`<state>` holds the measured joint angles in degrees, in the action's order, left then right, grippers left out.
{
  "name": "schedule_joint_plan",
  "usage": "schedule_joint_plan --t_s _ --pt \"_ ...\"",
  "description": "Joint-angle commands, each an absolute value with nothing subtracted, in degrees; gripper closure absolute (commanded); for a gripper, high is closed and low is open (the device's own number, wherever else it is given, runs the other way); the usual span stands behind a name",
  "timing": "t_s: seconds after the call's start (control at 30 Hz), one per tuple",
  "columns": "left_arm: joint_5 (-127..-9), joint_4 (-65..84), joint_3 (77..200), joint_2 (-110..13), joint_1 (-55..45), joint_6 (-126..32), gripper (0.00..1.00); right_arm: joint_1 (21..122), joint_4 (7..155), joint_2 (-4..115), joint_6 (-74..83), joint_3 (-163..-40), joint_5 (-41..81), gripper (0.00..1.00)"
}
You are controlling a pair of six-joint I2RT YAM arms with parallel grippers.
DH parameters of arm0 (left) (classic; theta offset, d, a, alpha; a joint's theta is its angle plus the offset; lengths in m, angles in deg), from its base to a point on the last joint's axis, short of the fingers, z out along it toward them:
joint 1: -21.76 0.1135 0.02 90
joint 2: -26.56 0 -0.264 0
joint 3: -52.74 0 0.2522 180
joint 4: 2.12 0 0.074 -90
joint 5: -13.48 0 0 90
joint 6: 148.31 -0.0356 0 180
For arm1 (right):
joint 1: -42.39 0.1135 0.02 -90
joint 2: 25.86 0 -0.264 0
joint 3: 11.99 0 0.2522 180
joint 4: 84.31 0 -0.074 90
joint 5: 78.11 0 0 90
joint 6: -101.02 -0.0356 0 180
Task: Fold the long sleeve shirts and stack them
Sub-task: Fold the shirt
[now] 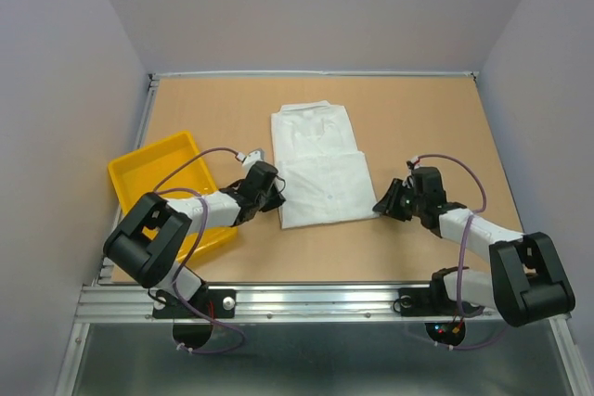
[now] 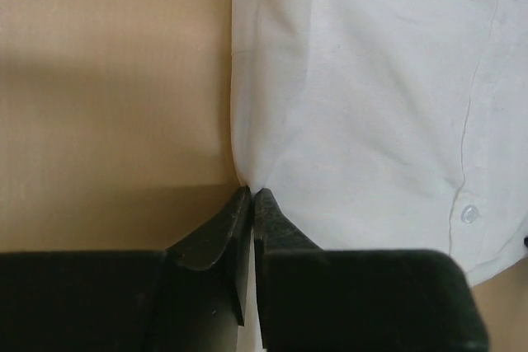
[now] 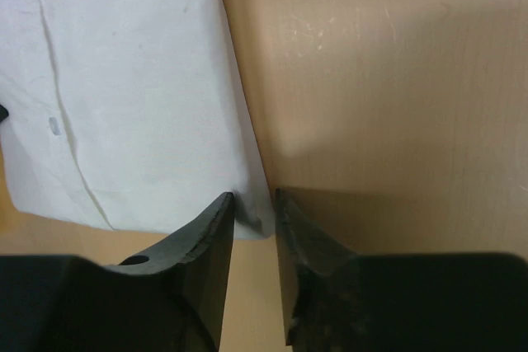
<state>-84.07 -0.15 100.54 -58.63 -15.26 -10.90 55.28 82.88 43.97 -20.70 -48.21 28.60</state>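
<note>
One white shirt [image 1: 318,162], folded: left claw [image 2: 252,194] pinches its edge; right claw [image 3: 254,198] ajar astride opposite edge.

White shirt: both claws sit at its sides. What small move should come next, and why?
Probably close the right gripper fully on the right edge of the white shirt before lifting. The left gripper is pinched shut on the left edge, but the right jaws show a slit around the fabric.

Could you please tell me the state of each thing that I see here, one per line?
white shirt: folded, lying flat on the table.
yellow tray: upright, nothing in the part that shows.
left gripper: shut on the shirt's left edge.
right gripper: slightly open, the shirt's right edge between its jaws.
</note>
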Motion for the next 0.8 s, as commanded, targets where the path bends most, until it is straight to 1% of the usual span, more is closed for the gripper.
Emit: schedule_joint_plan --t_s 0.0,0.03,0.07,0.17,0.3,0.33,0.37,0.4,0.43,0.47,0.53,0.57,0.6,0.67,0.73,0.77 --pt "-83.2 1.4 102.4 -62.7 -15.3 -16.1 0.89 56.7 82.1 45.1 -20.2 -50.1 29.0 0.75" --pt "-83.2 1.4 103.5 -63.2 -15.3 -16.8 0.93 56.9 82.1 44.7 -20.4 -50.1 29.8 0.79" --pt "-83.2 1.4 104.1 -64.1 -15.3 -18.1 0.96 57.1 82.0 43.8 -20.9 -49.7 30.3 0.87" --pt "-84.2 1.7 106.8 -65.3 -15.3 -21.3 0.96 58.0 79.3 40.6 -22.7 -48.6 31.4 0.97" --pt "-86.6 4.3 110.0 -65.1 -15.2 -23.1 0.93 59.2 76.6 37.0 -24.1 -47.8 32.0 0.96" --pt "-87.1 5.3 110.4 -64.5 -15.2 -22.9 0.91 59.2 75.8 36.3 -24.0 -47.8 31.4 0.94" --pt "-87.0 5.7 110.2 -62.8 -15.2 -22.6 0.87 59.1 74.0 35.3 -23.9 -48.0 30.8 0.89" --pt "-87.2 6.0 109.8 -61.5 -15.2 -22.1 0.82 59.2 72.9 34.4 -23.8 -48.2 30.1 0.85" --pt "-87.2 7.2 109.0 -60.2 -15.2 -20.9 0.66 59.2 71.8 32.6 -23.8 -48.9 29.1 0.81" --pt "-87.3 7.9 108.4 -57.2 -15.2 -20.3 0.55 59.2 70.3 31.8 -23.9 -49.4 28.9 0.69" --pt "-86.8 9.9 106.3 -53.8 -15.2 -17.9 0.32 59.2 68.7 30.1 -24.0 -50.3 28.2 0.57" --pt "-86.3 10.3 105.4 -50.5 -15.2 -17.1 0.18 59.2 67.1 29.8 -24.0 -51.3 27.9 0.53" --pt "-85.5 10.7 104.6 -49.0 -15.2 -16.4 0.13 59.2 66.3 29.6 -23.1 -51.9 27.5 0.47" --pt "-83.0 11.6 102.6 -45.4 -15.2 -14.6 0.07 59.2 64.0 29.9 -20.2 -53.5 26.7 0.43" --pt "-79.7 11.6 100.8 -43.5 -15.2 -13.3 0.07 59.2 63.2 29.9 -18.2 -54.5 27.4 0.43" --pt "-78.8 11.5 100.0 -42.0 -15.2 -12.5 0.05 59.3 63.0 30.0 -17.8 -54.8 28.1 0.41"
